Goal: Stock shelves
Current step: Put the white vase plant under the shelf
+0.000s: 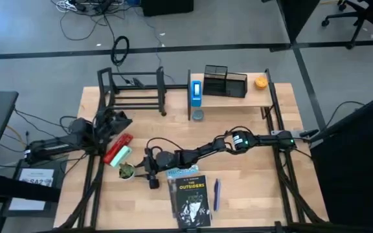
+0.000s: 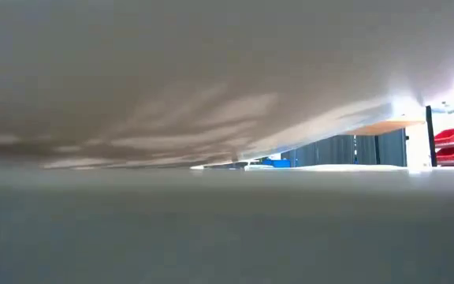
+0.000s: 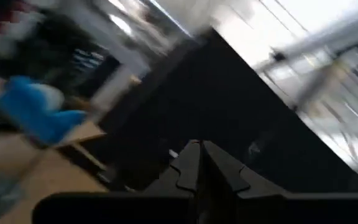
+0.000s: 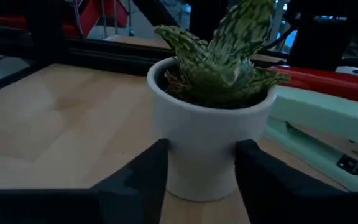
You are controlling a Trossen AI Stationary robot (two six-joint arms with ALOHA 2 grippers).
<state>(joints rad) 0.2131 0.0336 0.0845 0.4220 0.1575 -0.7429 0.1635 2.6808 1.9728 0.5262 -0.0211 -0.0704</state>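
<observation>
Ceramic, small and smooth, the white plant pot [image 4: 207,130] is flanked low on its wall by the spread fingers [image 4: 140,171] of the right gripper [image 1: 149,169], parted and not yet clamped. It is judged light, rigid, slippery and breakable; its lower wall is the place to be gripped, never the leaves. Beyond it lies a mint stapler [image 4: 328,134]. The wood-board shelf [image 1: 280,94] stands well behind. The left gripper [image 3: 201,163], off to the side, is pressed closed, empty.

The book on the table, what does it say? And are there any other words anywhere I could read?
"THE OUTSIDERS" on the cover of the black book.
The small line under that title: too small to read.
The paper by the left arm: dark print, too blurred to read for sure.
The black label on the mint stapler: too small to read.
</observation>
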